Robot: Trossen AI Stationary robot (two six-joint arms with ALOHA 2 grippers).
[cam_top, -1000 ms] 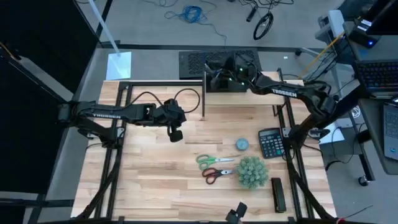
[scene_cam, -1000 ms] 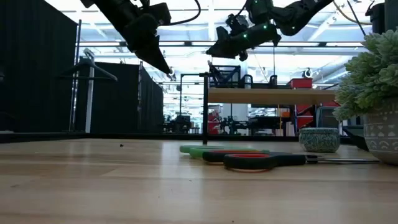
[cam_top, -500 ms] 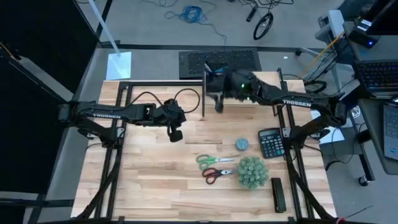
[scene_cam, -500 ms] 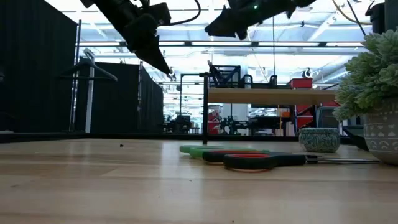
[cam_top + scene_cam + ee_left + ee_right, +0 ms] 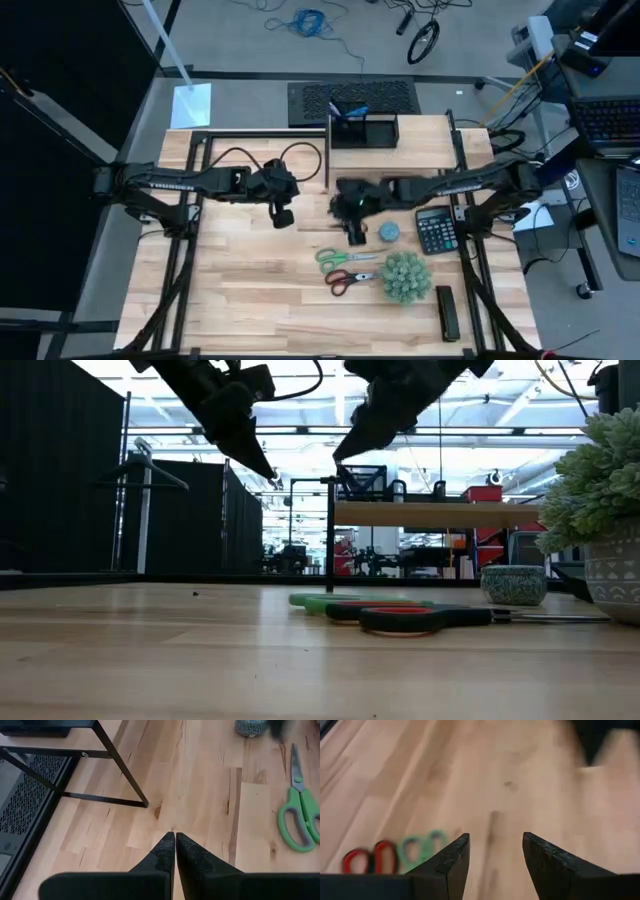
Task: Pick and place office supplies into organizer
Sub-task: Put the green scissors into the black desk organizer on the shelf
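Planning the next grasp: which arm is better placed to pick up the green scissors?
The right. Its open gripper hangs above the table close beside the green scissors, which show in its wrist view. The left gripper is shut and farther off.

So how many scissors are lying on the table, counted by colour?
Green scissors: 1
Red scissors: 1
Total: 2
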